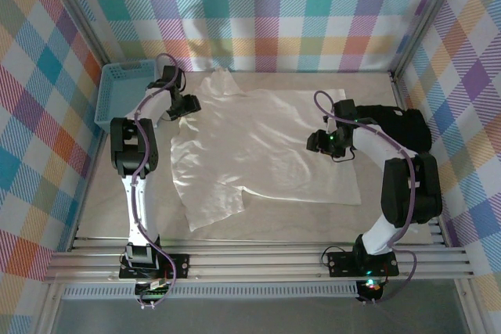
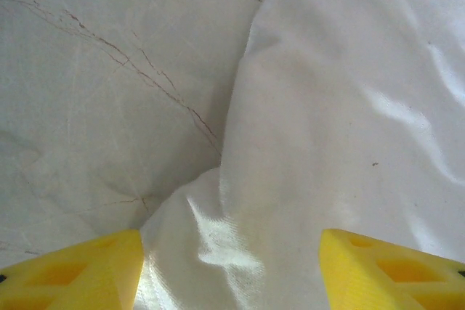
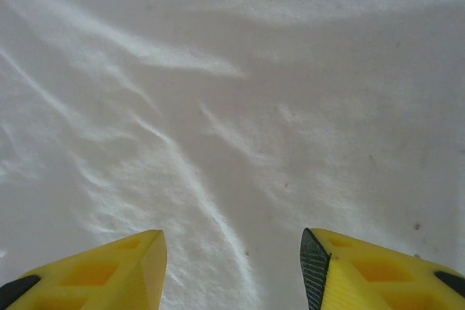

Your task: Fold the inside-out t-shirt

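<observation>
Blue basket [image 1: 117, 91] left of t-shirt [image 1: 258, 146]

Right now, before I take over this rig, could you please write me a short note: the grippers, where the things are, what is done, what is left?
Left gripper: open, low over the left edge of the t-shirt, close to the blue basket.
Right gripper: open, just above the shirt's right part, beside the black garment.
Done: the shirt lies spread out on the table, with some wrinkles.
Left: no fold is made yet; all the folding is to do.
</observation>
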